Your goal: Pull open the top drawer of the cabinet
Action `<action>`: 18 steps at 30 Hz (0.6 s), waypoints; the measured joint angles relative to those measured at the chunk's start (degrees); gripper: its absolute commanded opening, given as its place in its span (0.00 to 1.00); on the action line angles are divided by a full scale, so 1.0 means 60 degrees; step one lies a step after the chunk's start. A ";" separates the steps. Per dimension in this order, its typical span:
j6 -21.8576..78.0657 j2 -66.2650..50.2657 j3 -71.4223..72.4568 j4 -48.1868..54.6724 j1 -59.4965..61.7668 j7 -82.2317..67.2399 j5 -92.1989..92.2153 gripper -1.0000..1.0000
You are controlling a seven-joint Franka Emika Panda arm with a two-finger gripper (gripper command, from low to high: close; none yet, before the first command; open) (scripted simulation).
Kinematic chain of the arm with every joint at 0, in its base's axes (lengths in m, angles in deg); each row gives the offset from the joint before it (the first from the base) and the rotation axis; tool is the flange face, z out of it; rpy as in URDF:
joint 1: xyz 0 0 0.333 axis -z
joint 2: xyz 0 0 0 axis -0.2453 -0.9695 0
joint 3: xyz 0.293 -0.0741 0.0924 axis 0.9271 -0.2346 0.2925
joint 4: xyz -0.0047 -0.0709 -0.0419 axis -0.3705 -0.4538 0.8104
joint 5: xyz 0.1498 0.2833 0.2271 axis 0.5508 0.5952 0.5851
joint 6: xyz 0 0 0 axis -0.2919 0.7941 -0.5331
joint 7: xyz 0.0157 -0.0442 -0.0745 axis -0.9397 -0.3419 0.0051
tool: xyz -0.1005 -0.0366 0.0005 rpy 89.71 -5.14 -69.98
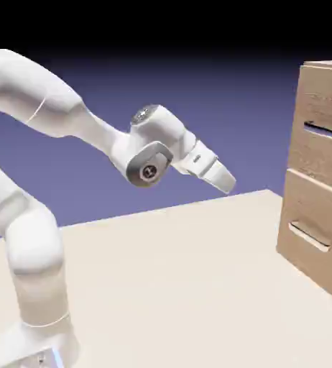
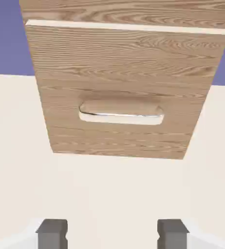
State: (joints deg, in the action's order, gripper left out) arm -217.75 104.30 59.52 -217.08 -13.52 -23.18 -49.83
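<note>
In the exterior view, the white jointed robot arm (image 1: 36,244) stands on the pale flat table (image 1: 169,287) at the left. The light-brown boxy wood-grain cabinet (image 1: 305,154) stands at the right, near the table's far right corner. Its wood-grain top drawer (image 1: 320,100) lies directly above the wood-grain lower drawer (image 1: 312,269).

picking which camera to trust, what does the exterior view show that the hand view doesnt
Only the exterior view: the top drawer's bar handle over its dark slot, and the arm's white links.
Only the hand view: the gripper fingertips from behind, apart, with nothing between them but pale tabletop.
Both: the lower drawer's pale bar handle, the tabletop and the blue-violet backdrop.
</note>
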 measured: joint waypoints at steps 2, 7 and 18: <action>0.0100 -0.0374 0.0436 0.0302 0.0376 -0.0749 -0.0831 0.50; 0.0349 -0.1308 0.1527 0.1056 0.1318 -0.2623 -0.2907 0.50; 0.0897 -0.3363 0.3926 0.2715 0.3388 -0.6744 -0.7475 0.50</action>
State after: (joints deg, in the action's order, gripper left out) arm -212.36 84.12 83.07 -200.79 6.81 -63.65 -94.68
